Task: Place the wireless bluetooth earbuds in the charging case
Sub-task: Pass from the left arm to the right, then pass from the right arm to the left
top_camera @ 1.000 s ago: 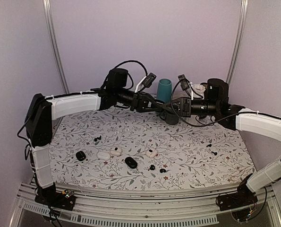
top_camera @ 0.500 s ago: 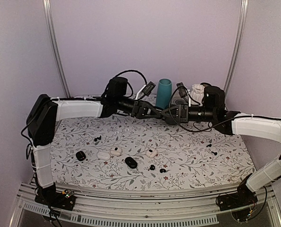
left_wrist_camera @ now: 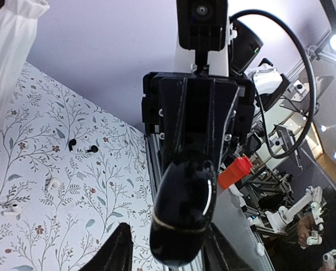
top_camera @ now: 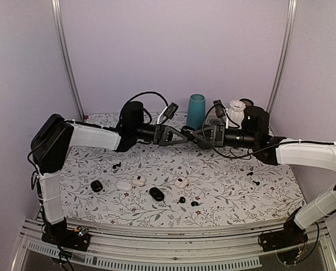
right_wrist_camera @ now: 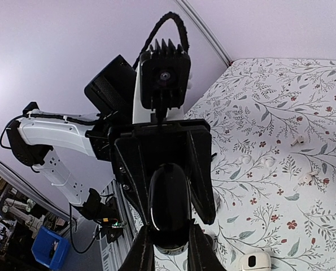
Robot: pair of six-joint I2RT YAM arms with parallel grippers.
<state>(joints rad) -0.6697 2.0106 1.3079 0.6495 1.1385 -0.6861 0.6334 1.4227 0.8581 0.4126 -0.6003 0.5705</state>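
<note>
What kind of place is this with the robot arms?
Probably a robot lab's test booth: a left arm and right arm bolted at a flowery table, plain lilac walls around it, more robot gear beyond.

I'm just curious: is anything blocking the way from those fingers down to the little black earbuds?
Nothing visible does: the black earbuds lie in the open on the table. The right fingers, though, are shut on a black case in mid-air.

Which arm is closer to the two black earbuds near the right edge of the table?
Right. The right arm passes, raised, just behind the earbuds; the left arm is over the opposite, left side.
</note>
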